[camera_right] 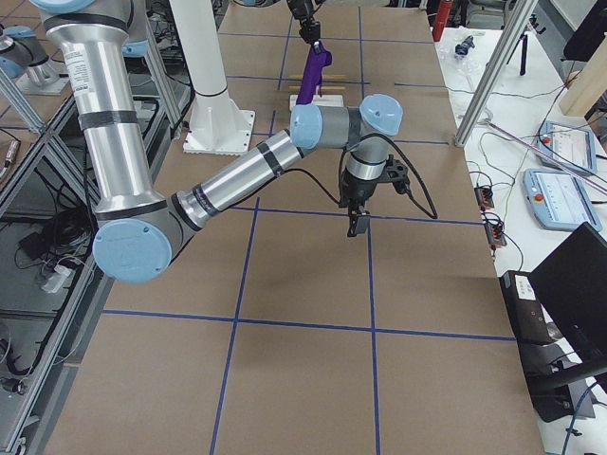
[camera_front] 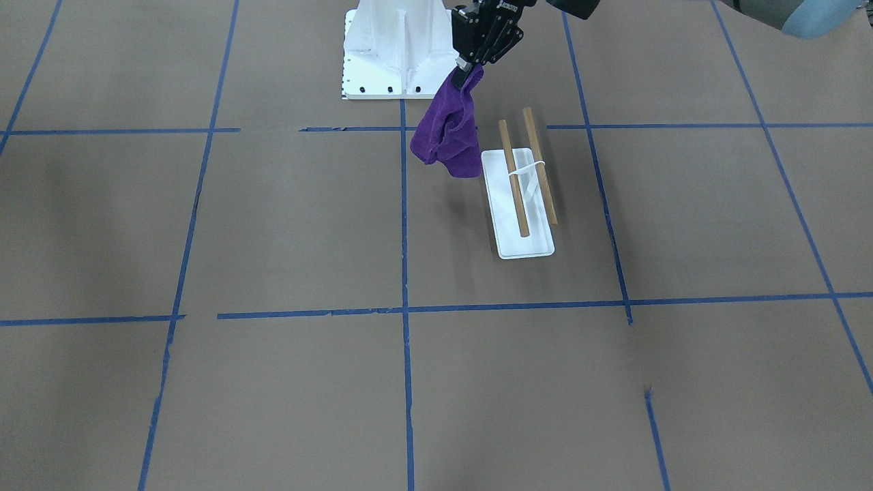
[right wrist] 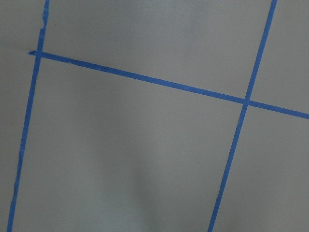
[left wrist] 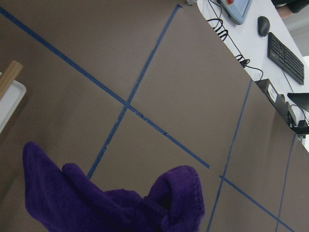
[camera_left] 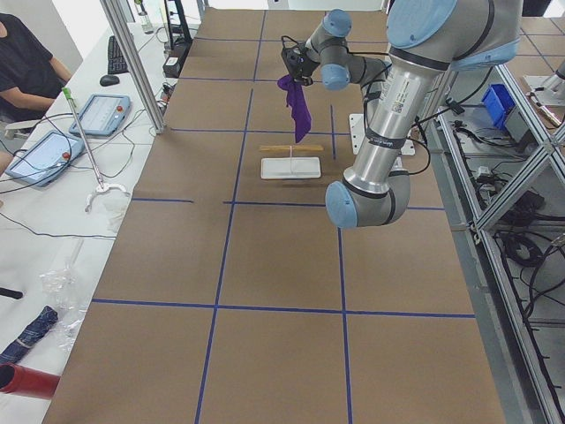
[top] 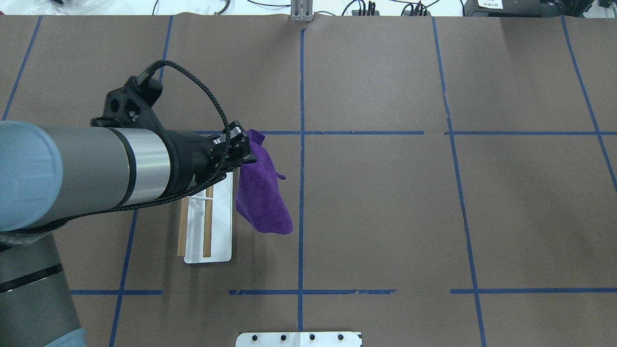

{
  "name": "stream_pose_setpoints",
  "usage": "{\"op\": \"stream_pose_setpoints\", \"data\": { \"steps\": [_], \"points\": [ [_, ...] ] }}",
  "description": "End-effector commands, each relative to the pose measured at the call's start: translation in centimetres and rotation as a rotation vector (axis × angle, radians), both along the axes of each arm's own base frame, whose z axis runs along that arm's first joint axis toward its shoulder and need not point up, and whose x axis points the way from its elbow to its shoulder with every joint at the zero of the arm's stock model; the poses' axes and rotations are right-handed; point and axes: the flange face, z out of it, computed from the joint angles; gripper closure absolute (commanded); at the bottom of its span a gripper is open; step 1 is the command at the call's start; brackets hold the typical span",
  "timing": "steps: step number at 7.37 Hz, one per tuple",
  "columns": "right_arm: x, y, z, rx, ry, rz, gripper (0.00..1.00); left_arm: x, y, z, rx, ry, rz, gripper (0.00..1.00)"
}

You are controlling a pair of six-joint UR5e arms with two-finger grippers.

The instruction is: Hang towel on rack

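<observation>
My left gripper (camera_front: 469, 67) is shut on the top of a purple towel (camera_front: 450, 133), which hangs free above the table. The rack (camera_front: 522, 198) has a white tray base and two wooden dowels (camera_front: 513, 179). In the overhead view the gripper (top: 246, 150) holds the towel (top: 262, 197) just right of the rack (top: 219, 231), apart from the dowels (top: 207, 231). The left wrist view shows the towel (left wrist: 106, 203) and one dowel tip (left wrist: 9, 75). My right gripper (camera_right: 356, 223) shows only in the exterior right view, above the bare table; I cannot tell whether it is open or shut.
The white bolted robot pedestal (camera_front: 389, 48) stands behind the rack, near the robot. Blue tape lines (top: 301, 193) cross the brown table cover. Tablets and cables (camera_left: 97, 115) lie on the side bench beyond the table's far edge.
</observation>
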Motion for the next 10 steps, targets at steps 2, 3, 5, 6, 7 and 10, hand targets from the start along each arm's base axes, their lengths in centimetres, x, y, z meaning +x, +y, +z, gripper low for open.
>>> {"op": "stream_pose_setpoints", "data": {
  "steps": [2, 3, 5, 6, 7, 10],
  "points": [
    [0.1, -0.8, 1.6, -0.015, -0.004, 0.047, 0.00, -0.5, -0.3, 4.1, -0.186, -0.136, -0.046, 1.00],
    [0.0, -1.3, 1.9, 0.013, -0.009, 0.048, 0.00, -1.5, -1.3, 6.3, -0.229, -0.176, -0.087, 1.00],
    [0.0, -1.2, 2.7, 0.024, -0.011, 0.048, 0.00, -5.2, -4.2, 10.5, -0.280, -0.248, -0.186, 1.00],
    [0.1, -1.1, 2.8, 0.022, -0.012, 0.048, 0.00, -6.0, -4.8, 12.4, -0.301, -0.283, -0.207, 1.00],
    [-0.1, -1.1, 2.6, 0.020, -0.033, 0.047, 0.00, -5.3, -5.3, 13.6, -0.318, -0.312, -0.207, 1.00],
    [-0.2, -0.9, 2.8, 0.013, -0.046, 0.046, 0.00, -3.1, -5.9, 15.1, -0.335, -0.348, -0.190, 1.00]
  ]
}}
